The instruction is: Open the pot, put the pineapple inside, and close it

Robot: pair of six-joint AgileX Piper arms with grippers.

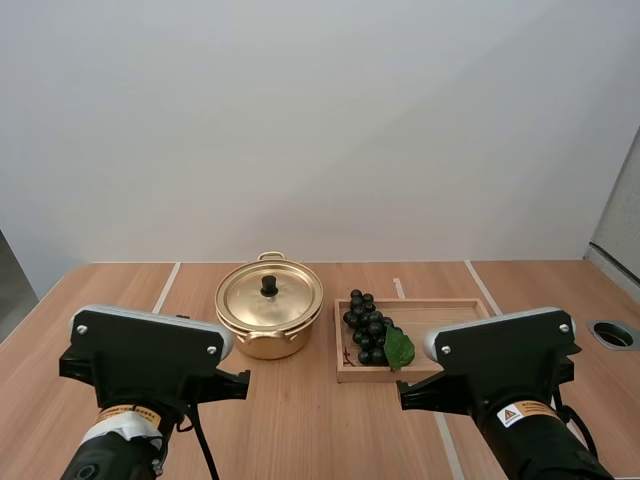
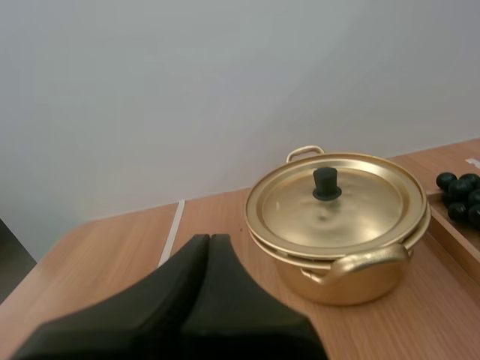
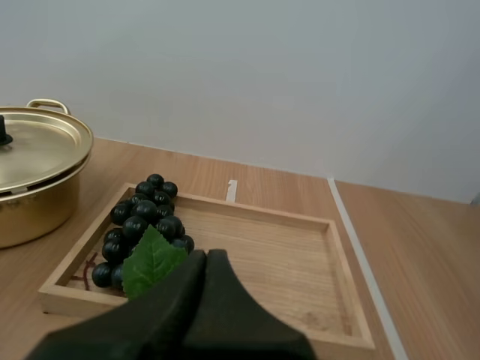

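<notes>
The left gripper (image 2: 210, 238) is sitting closed on nothing. The gold pot (image 2: 337, 255) is standing ahead of it on the table (image 2: 112, 247), lid (image 2: 360, 214) seated, black knob (image 2: 325, 184) upright. The right gripper (image 3: 206, 255), also closed and empty, is facing the wooden tray (image 3: 285, 262), where dark grapes (image 3: 146, 217) with a green leaf (image 3: 150, 262) are lying at the pot-side end. The arm label (image 1: 525, 411) text is unreadable.

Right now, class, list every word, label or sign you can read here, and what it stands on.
Left arm's sticker: print too small to read.
Right arm's sticker: warning triangle; print too small to read.
Pot, tray, grapes: no writing.
</notes>
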